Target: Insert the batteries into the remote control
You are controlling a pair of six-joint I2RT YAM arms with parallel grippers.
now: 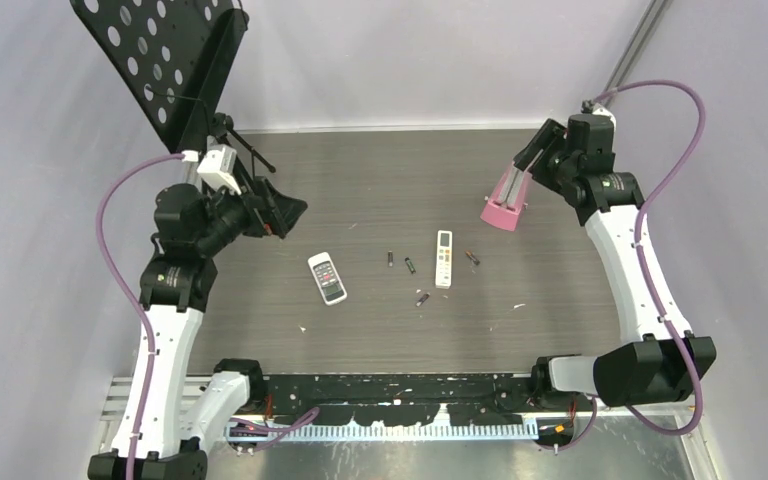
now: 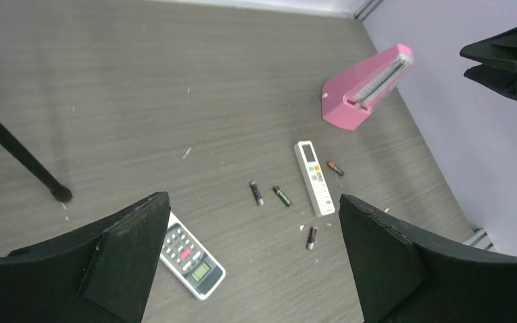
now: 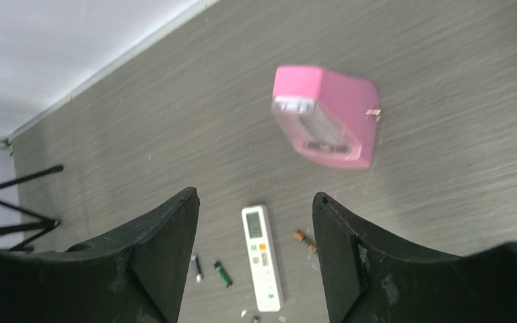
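Our left gripper (image 2: 252,200) and right gripper (image 3: 254,195) gape wide, holding nothing. We find the short wide remote control (image 2: 192,259) in the left wrist view, not the right.

Four batteries (image 1: 410,265), two remotes (image 1: 327,278), one metronome (image 1: 505,205)

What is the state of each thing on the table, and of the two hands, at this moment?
Short wide white remote control with dark button panel: lying flat, buttons up.
Long slim white remote: lying flat, screen up.
Four small dark cylindrical batteries: loose on the grey wood-grain table, apart from both remotes.
Pink metronome: standing upright.
Left hand: open, empty.
Right hand: open, empty.
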